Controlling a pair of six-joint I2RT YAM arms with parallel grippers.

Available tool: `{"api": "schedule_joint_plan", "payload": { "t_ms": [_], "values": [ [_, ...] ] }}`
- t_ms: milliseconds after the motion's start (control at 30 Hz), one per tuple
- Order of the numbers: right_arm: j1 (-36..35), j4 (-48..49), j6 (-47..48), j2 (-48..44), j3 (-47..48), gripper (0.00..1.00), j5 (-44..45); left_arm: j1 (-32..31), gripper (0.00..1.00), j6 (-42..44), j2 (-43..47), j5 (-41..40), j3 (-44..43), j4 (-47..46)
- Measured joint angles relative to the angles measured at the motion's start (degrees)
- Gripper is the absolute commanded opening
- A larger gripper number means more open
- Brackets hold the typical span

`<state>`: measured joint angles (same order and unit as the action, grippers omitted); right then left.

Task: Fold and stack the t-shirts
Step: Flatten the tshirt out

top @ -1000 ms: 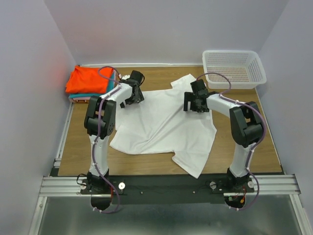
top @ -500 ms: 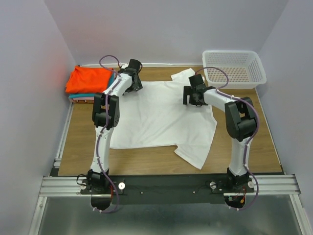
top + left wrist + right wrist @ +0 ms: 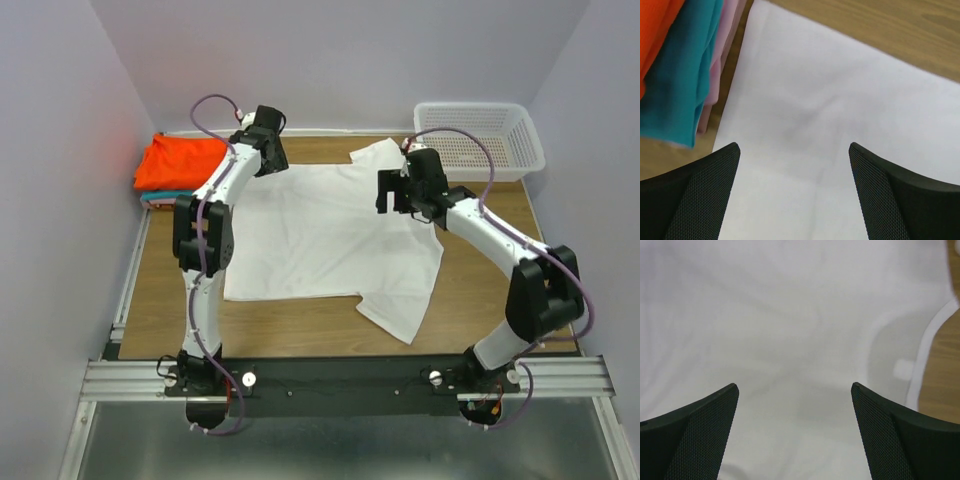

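Four t-shirts are lying on the wooden table [image 3: 170, 290]. One white t-shirt [image 3: 330, 235] is spreading flat across the middle, its collar [image 3: 927, 355] pointing toward the right edge and one sleeve reaching toward the near edge. Three folded ones are sitting stacked in the far left corner: an orange-red t-shirt [image 3: 180, 162] on top, a teal t-shirt [image 3: 685, 85] under it and a pink t-shirt [image 3: 722, 55] lowest. One white mesh basket [image 3: 500, 165] is standing in the far right corner. The left gripper [image 3: 793, 146] is hanging over the white shirt's edge just beside the stack, jaws spread and gripping nothing. The right gripper [image 3: 794, 385] is hovering over the cloth near the collar, jaws likewise spread wide.
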<state>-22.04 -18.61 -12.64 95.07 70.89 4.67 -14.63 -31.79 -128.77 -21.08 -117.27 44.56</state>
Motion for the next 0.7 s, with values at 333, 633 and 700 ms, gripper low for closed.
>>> {"api": "schedule_joint_plan", "payload": {
  "t_ms": [333,633,700],
  "values": [
    [-22.51,-0.87,-14.43,-22.51,-27.45,1.0,-6.01,-11.91,0.97,-10.47,38.95,-0.5,50.88,-10.19],
    [-33.2,-1.44,-19.98,-21.33,-31.65,1.0,-6.54,-13.81,0.97,-19.32,49.11,1.73,75.1,-12.26],
    [-33.73,-1.4,-20.41,-20.35,-31.65,1.0,-6.49,-14.01,0.97,-20.63,51.36,2.36,77.53,-12.79]
  ]
}}
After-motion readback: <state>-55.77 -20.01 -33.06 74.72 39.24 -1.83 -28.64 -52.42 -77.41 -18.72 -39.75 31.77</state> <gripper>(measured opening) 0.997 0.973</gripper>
